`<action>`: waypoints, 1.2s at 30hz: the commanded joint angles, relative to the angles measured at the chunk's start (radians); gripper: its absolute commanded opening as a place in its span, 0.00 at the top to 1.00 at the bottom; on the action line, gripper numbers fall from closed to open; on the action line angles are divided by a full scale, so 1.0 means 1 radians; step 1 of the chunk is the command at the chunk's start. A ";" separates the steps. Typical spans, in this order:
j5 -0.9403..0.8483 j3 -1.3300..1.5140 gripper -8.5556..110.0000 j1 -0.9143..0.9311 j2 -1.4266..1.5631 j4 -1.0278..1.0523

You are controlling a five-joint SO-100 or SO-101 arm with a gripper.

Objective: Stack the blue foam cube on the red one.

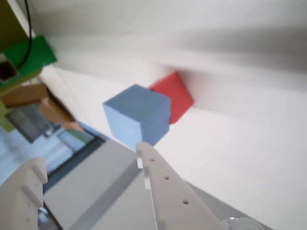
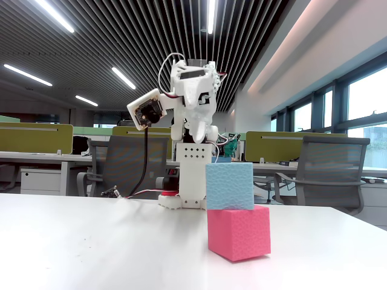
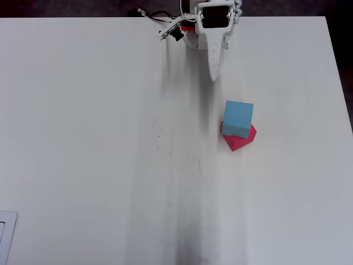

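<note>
On white table [image 3: 83,138], one blue foam cube [image 3: 237,118] — atop one red one [image 3: 238,140], claw [image 3: 214,73] apart

Blue foam cube [image 3: 238,118] sits atop red one [image 3: 239,139] (rotated, offset), gripper [image 3: 213,74] w/ the stack nearby.

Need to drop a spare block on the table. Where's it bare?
Bare: everything left of the light blue foam cube stacked on the pink-red foam cube, and the near half. Crowded only between the stack and the white pincer.
</note>
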 commanded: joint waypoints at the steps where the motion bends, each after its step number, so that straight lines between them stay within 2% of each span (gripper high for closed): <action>1: -0.005 -0.017 0.73 -0.002 0.000 -0.009; 36: -0.005 -0.052 0.73 0.023 -0.026 -0.021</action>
